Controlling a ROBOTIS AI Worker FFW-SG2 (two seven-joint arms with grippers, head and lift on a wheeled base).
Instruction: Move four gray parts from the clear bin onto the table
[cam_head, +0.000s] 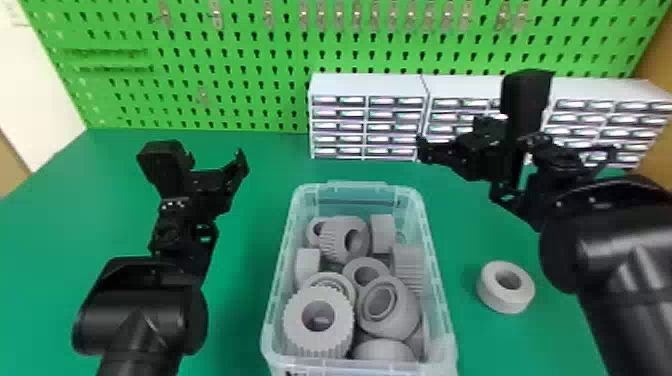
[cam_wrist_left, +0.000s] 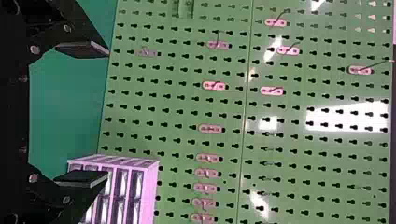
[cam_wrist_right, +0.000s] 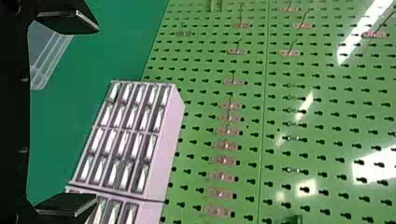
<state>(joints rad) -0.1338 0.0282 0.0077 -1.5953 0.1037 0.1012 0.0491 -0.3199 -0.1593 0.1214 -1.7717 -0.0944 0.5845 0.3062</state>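
Note:
In the head view my left gripper (cam_head: 220, 186) is held left of the clear bin, and my right gripper (cam_head: 517, 149) is beyond it to the right. The clear bin (cam_head: 435, 255) holds several gray parts, among them a ribbed ring (cam_head: 296, 320), a rounded one (cam_head: 404, 320) and a toothed one (cam_head: 332, 239). One gray ring (cam_head: 492, 296) lies flat on the green table, right of the bin. Wide apart and empty are the fingers of the left gripper (cam_wrist_left: 106, 113) in the left wrist view; the right gripper (cam_wrist_right: 96, 113) is likewise open and empty in the right wrist view.
White drawer cabinets (cam_head: 370, 86) stand along the table's back edge, centre to right, with the right gripper in front of them in the head view. Behind rises a green pegboard (cam_head: 240, 90) with small hooks. Green table (cam_head: 245, 280) lies between the left arm and the bin.

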